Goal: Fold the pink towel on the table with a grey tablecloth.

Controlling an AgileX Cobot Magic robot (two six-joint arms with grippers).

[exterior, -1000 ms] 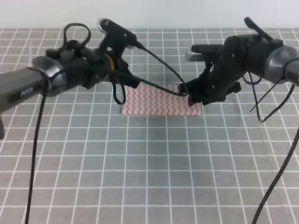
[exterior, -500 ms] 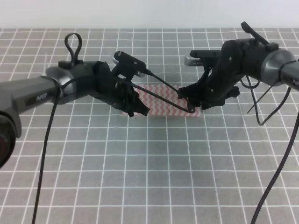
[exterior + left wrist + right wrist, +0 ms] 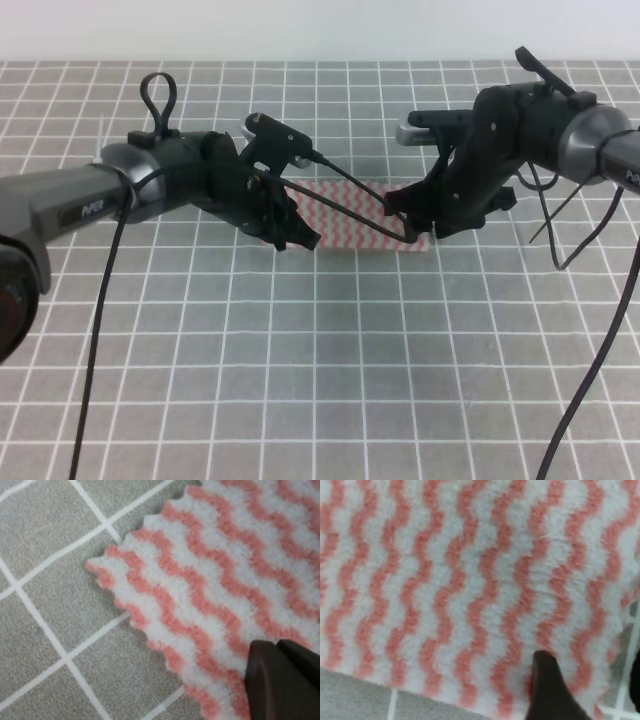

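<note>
The pink towel (image 3: 350,213) lies flat on the table with a grey tablecloth (image 3: 320,350). My left gripper (image 3: 296,238) is down at the towel's front left corner. In the left wrist view two dark fingertips (image 3: 280,680), close together, are over the towel (image 3: 210,590) near its corner. My right gripper (image 3: 414,229) is low over the front right corner. The right wrist view shows the towel (image 3: 445,580) filling the frame, with one finger (image 3: 547,690) over its near edge and a second dark edge at the far right, the gripper (image 3: 590,680) open.
Black cables (image 3: 350,190) from the left arm cross over the towel. More cables (image 3: 590,350) hang from the right arm on the right side. Grid-lined grey cloth (image 3: 50,605) spreads all around the towel.
The left arm swung down from above the table to the towel's front left corner. The right gripper stayed at the front right corner, shifting only slightly.
</note>
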